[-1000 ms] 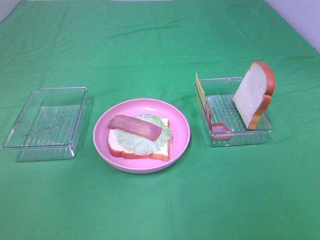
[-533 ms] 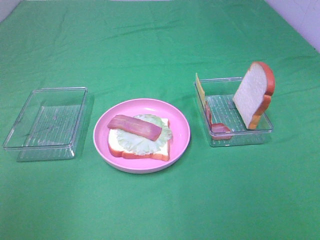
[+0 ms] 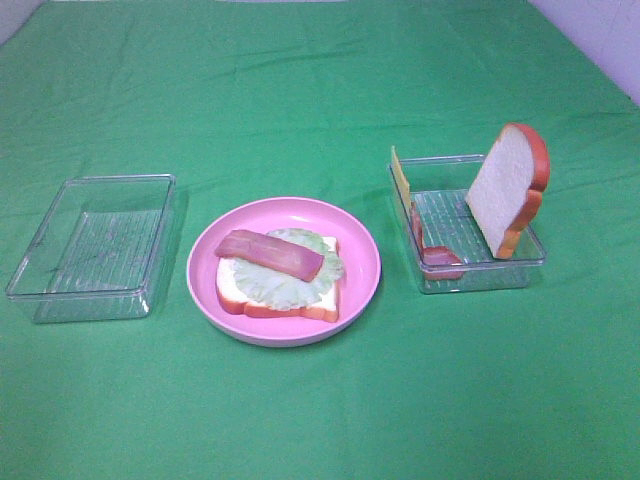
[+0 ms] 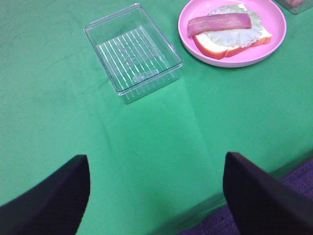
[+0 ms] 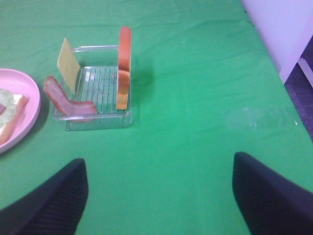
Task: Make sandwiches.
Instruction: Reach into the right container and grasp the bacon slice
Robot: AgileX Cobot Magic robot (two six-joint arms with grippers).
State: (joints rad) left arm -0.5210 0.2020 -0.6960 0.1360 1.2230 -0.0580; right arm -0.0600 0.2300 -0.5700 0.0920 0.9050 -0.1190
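On the pink plate (image 3: 360, 270) lies a half-built sandwich: a bread slice (image 3: 290, 300) with lettuce (image 3: 310, 275) and a bacon strip (image 3: 268, 254) on top; it also shows in the left wrist view (image 4: 230, 36). The right clear tray (image 3: 480, 275) holds an upright bread slice (image 3: 508, 188), a yellow cheese slice (image 3: 400, 176) and a bacon strip (image 3: 438, 256). Neither gripper shows in the high view. My left gripper (image 4: 156, 196) and right gripper (image 5: 159, 196) are open and empty, each hanging over bare cloth near the table's front edge.
An empty clear tray (image 3: 92, 248) stands at the left on the green cloth (image 3: 320, 100). The table's front edge shows in the left wrist view (image 4: 274, 171). A pale wall or cabinet (image 5: 279, 29) stands beyond the table's right side.
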